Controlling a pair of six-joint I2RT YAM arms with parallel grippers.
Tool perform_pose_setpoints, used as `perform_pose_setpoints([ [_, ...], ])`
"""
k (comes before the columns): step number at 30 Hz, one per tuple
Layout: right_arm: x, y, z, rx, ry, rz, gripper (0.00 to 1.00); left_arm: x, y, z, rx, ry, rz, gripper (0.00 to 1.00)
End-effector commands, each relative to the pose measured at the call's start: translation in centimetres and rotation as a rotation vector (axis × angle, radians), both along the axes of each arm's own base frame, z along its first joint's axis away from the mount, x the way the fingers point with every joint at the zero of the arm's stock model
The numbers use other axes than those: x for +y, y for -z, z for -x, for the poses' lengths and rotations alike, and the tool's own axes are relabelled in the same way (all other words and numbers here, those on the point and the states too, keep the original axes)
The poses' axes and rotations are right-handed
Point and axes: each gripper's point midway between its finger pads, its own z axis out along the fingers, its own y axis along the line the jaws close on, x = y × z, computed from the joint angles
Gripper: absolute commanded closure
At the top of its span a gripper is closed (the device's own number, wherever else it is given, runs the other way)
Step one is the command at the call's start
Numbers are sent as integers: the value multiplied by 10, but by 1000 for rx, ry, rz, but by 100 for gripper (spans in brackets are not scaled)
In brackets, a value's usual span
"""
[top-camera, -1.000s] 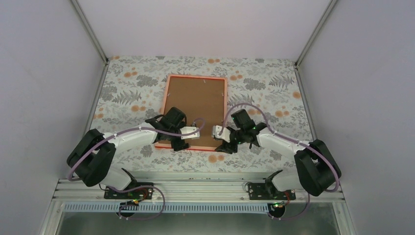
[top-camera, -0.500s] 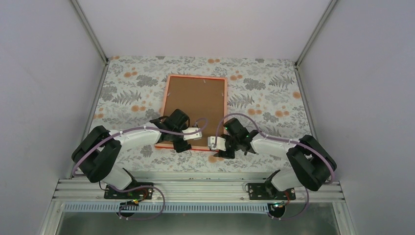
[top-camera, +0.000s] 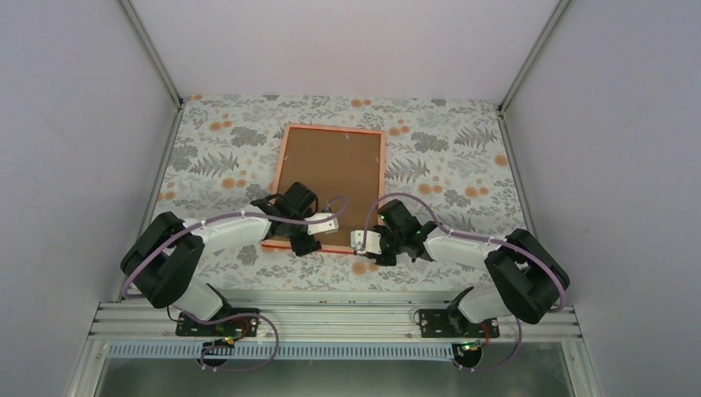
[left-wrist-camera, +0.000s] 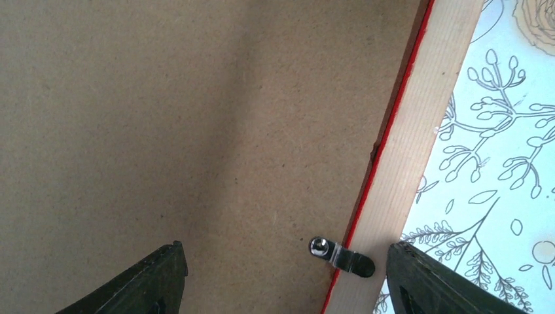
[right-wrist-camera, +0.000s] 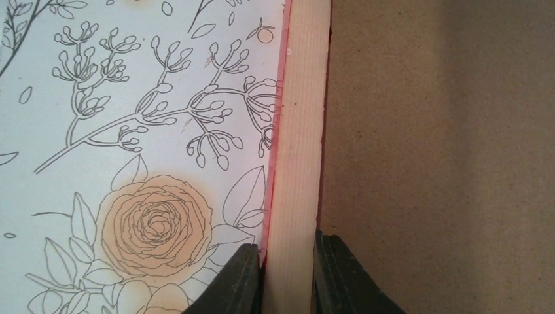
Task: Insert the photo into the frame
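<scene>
The frame (right-wrist-camera: pixel 298 131) lies back-up on the surface (top-camera: pixel 463 165), photo unseen, its near rail pinched by the right tool (right-wrist-camera: pixel 289 258), the left tool (left-wrist-camera: pixel 288 275) held open over the board (left-wrist-camera: pixel 163 118); lifted by one edge, it could be dropped.

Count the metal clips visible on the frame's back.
4: a small metal clip on the frame's near rail, seen in the left wrist view between the fingers of the left tool, and one each at the far, left and right rails. Others may be hidden under the arms.
</scene>
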Motion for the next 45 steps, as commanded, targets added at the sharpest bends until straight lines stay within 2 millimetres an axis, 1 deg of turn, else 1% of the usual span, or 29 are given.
perform_pose_setpoints([
  [1, -26, 25, 25, 57, -18, 110, 84, 14, -5, -20, -41, -75, -38, 24],
  [5, -31, 26, 28, 53, -20, 119, 91, 20, -4, -24, -16, -112, -43, 25],
  [9, -30, 25, 28, 56, -16, 116, 96, 26, -9, -30, -18, -145, -42, 26],
  [11, -29, 25, 27, 59, -11, 113, 96, 18, -19, -22, -9, -94, 9, 26],
  [12, -28, 24, 27, 64, -8, 111, 96, 10, -29, -17, -11, -58, 55, 26],
  [14, -27, 23, 25, 66, -4, 107, 96, -4, -43, -4, -21, 12, 111, 26],
  [16, -26, 23, 24, 67, 1, 107, 96, -16, -51, 0, -35, 32, 144, 26],
  [18, -26, 23, 25, 67, 1, 104, 96, -21, -48, -3, -25, 4, 139, 26],
  [20, -26, 23, 24, 66, 5, 105, 96, -23, -37, -12, -4, -38, 112, 26],
  [22, -27, 23, 25, 65, 7, 107, 96, -26, -33, -17, -1, -58, 110, 26],
  [24, -27, 23, 25, 64, 6, 106, 96, -29, -29, -17, -1, -53, 106, 26],
  [26, -28, 23, 25, 61, 4, 107, 96, -29, -20, -13, 14, -43, 87, 26],
  [29, -29, 23, 25, 53, 1, 110, 96, -24, -10, -9, 17, -28, 58, 26],
  [31, -30, 23, 26, 54, -3, 111, 96, -16, -3, -9, 3, -28, 19, 26],
  [36, -33, 23, 32, 50, -27, 111, 96, 12, 5, -23, -38, -66, -56, 27],
  [39, -36, 23, 35, 50, -34, 114, 96, 24, 8, -29, -60, -66, -95, 28],
  [41, -37, 24, 37, 53, -37, 115, 96, 31, 9, -33, -81, -60, -112, 29],
  [43, -38, 23, 39, 56, -38, 114, 96, 34, 5, -41, -93, -65, -109, 29],
  [45, -37, 23, 38, 61, -27, 110, 96, 29, -11, -43, -87, -51, -44, 29],
])
